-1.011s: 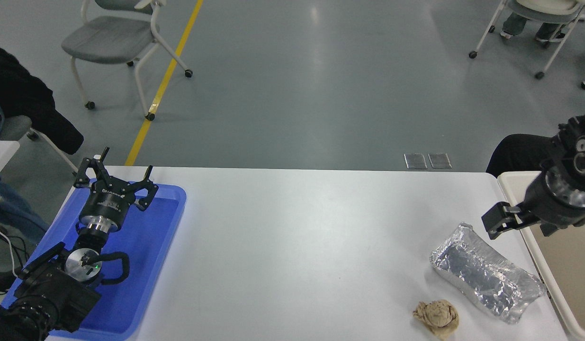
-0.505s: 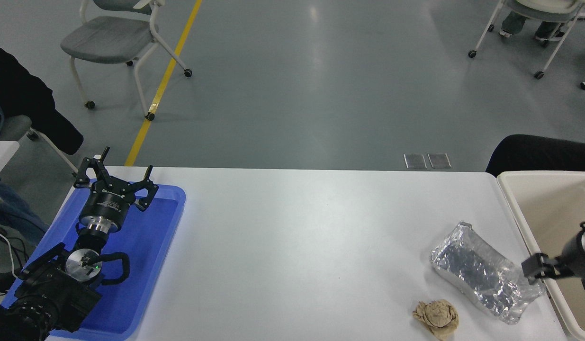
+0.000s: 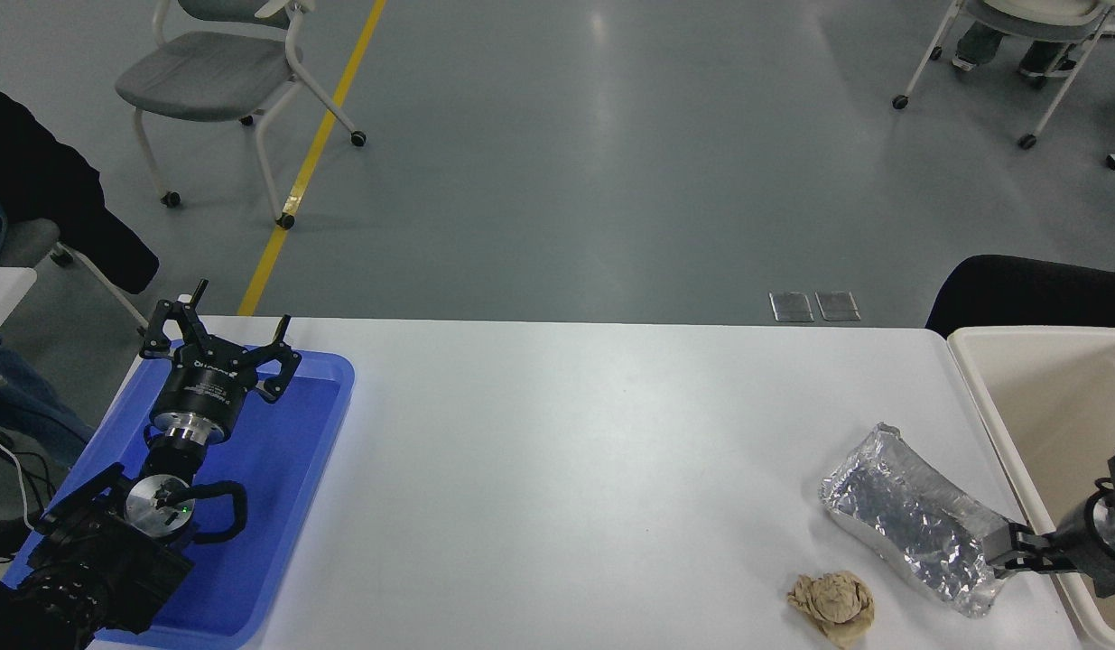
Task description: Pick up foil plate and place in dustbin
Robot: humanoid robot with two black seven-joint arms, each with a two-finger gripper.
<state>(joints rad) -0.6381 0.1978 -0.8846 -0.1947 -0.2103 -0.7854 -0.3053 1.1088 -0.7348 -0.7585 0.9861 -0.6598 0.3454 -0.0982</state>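
The foil plate, a shiny wrinkled silver tray, lies at an angle on the white table near its right end. My right gripper comes in from the right edge, low over the table, at the plate's near right end. Its jaws stand wide open, one on each side of the plate's rim there. The dustbin, beige with a cream rim, stands against the table's right edge, just right of the plate. My left gripper is open and parked over the blue tray at the lower left.
A small tan paper ball lies by the front edge, just left of the plate. A blue plastic tray sits at the table's left end. A person's dark clothing shows behind the dustbin. Chairs stand on the floor beyond.
My right gripper has come down from above the plate's far end, along the dustbin side, to the plate's near right end. The plate has not moved. The left arm is still.
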